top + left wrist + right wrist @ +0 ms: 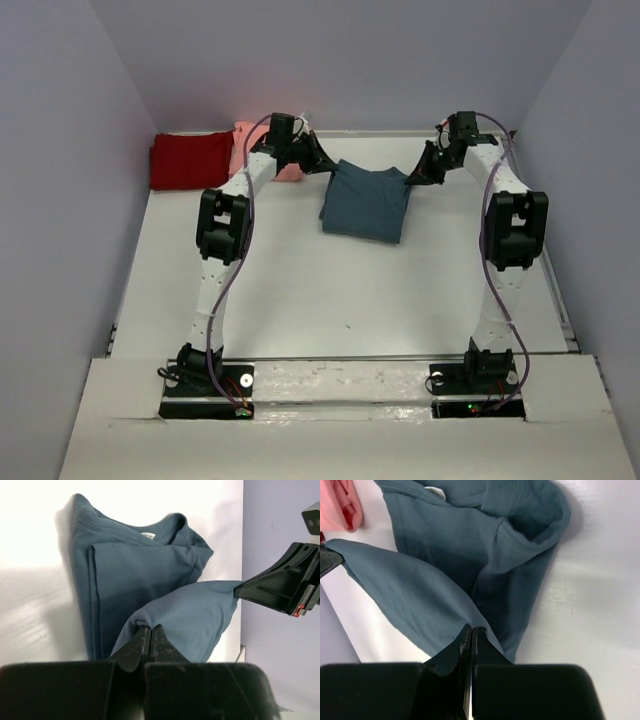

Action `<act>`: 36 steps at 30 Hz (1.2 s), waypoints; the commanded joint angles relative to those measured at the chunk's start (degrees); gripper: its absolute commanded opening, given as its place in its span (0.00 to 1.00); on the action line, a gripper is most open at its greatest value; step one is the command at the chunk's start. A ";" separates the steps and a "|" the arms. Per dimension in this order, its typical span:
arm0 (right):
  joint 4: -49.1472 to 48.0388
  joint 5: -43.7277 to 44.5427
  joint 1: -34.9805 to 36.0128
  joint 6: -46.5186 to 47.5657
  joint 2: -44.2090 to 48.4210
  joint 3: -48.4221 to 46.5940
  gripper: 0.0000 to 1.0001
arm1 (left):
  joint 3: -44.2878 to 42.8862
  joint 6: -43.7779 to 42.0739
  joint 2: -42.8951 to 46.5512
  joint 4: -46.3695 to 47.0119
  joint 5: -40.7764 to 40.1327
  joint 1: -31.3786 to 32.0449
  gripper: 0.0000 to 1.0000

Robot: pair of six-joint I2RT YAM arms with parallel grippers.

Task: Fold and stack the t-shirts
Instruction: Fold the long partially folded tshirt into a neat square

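The dark teal-blue t-shirt (368, 205) is laid at the far middle of the table (300, 290), already doubled into a compact packet. Its collar is seen on the side away from the claws. One flap of it is raised off the lower layers and pulled taut between two corners. The left gripper (150, 630) is closed tight on one corner and the right gripper (471, 629) is closed tight on the other. The edge is probably held at both ends so that it is kept straight and the flap can be carried over as one sheet, without creasing. The rest of the shirt is left flat on the table, where its weight serves as an anchor for the fold. The dark red t-shirt (190, 160) and the salmon-pink t-shirt (243, 135) are set in the far left corner, clear of the folding area. The red one appears folded, while the pink one is largely hidden by the left arm.
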State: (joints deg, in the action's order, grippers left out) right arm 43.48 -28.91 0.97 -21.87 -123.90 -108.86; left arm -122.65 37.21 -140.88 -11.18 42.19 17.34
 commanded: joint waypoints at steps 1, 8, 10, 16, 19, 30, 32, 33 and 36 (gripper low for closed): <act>-4.37 0.87 -1.15 0.07 -3.54 -4.87 0.00 | -4.61 1.81 -2.38 5.64 0.69 -0.73 0.00; -7.97 1.48 -2.20 -0.54 -10.57 -9.61 0.00 | -8.13 3.57 -8.00 8.45 2.01 -0.82 0.00; -7.98 1.66 -2.20 -0.63 -12.59 -10.84 0.00 | -8.13 4.62 -9.14 9.94 2.28 -0.82 0.00; -8.77 3.06 -2.20 -1.07 -13.74 -11.38 0.00 | -8.13 6.12 -11.52 13.72 2.98 -0.73 0.02; -8.94 3.68 -2.20 -0.98 -13.83 -10.76 0.00 | -8.48 7.35 -12.84 14.87 3.68 -0.38 0.02; -9.82 3.86 -2.20 -0.63 -14.18 -7.42 0.00 | -8.31 9.28 -15.65 16.46 4.12 0.50 0.05; -9.82 3.51 -2.20 -0.63 -14.01 -6.72 0.00 | -8.13 8.94 -15.57 15.23 3.86 0.59 0.05; -9.91 3.42 -2.20 -0.72 -13.92 -5.85 0.00 | -8.39 6.84 -15.31 13.83 2.64 0.85 0.05; -9.91 3.85 -2.20 -0.90 -13.30 -3.92 0.00 | -7.17 2.71 -12.76 6.71 -1.05 1.20 0.05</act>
State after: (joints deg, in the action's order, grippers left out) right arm 35.24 -26.48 -0.69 -22.94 -137.62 -114.96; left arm -128.95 44.56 -155.85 1.96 43.62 17.61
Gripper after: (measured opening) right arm 0.014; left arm 0.055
